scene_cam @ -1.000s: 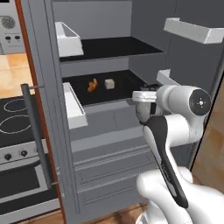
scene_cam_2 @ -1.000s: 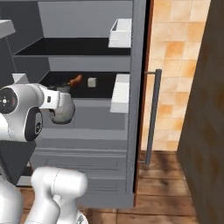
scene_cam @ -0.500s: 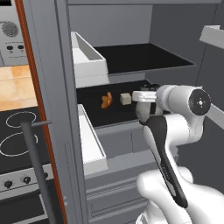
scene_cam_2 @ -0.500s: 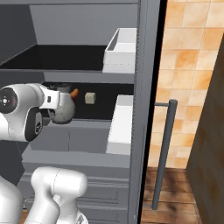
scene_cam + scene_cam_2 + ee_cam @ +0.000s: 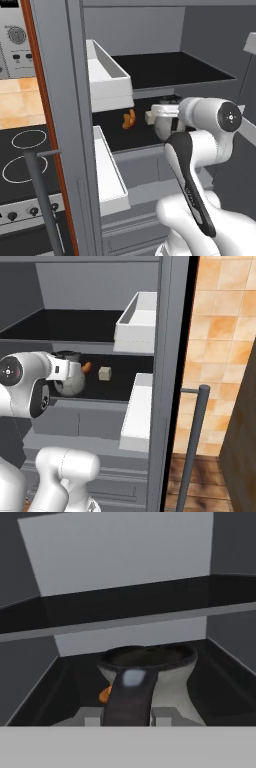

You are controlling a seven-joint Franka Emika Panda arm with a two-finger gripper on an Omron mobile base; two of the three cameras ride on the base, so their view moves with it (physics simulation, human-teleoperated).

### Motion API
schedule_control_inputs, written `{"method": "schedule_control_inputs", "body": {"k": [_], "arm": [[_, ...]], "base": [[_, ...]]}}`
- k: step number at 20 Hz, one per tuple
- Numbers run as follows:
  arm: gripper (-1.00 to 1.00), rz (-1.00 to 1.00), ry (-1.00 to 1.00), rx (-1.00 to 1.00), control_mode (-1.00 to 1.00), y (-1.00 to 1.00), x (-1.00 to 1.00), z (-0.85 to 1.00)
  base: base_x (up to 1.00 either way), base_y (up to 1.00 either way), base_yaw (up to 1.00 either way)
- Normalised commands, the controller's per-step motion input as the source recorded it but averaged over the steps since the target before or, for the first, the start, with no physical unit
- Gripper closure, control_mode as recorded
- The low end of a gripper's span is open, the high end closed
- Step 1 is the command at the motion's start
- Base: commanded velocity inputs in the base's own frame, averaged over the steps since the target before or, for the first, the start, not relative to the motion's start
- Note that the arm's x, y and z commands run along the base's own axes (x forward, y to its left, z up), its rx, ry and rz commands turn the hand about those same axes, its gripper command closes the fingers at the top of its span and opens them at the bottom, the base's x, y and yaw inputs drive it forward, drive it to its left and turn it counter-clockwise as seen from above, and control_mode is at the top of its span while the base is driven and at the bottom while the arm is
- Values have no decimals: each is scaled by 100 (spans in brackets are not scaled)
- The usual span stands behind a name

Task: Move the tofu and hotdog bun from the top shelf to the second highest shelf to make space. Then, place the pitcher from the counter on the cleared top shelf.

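Fridge interior [image 5: 95, 286], no legible writing

Light is even and soft, with no single source to be made out. The fridge interior is dim: the top shelf [image 5: 170, 70] reads as flat black without reflection, and the shelf below it sits in deeper shade. The white arm and door bins are the brightest surfaces, smoothly shaded and free of glare. The tiled wall [image 5: 220, 331] stays warm and clear. Both base views are sharp, with slight jagged edges on straight lines. The hand view is softer and grainier; the pitcher [image 5: 150, 662] close to the lens looks blurred, its dark handle smeared.
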Motion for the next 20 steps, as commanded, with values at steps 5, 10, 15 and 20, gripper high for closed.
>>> {"method": "schedule_control_inputs", "body": {"k": [5, 10, 15, 20], "arm": [[100, 12, -1, 0, -100, 0, -14, 14], [100, 11, 0, 0, -100, 0, -19, 44], [100, 10, 0, -3, -100, 6, -22, 49], [100, 6, -2, -7, -100, 19, -31, 42]], "base": [[0, 0, 0], [0, 0, 0], [0, 0, 0], [0, 0, 0]]}}
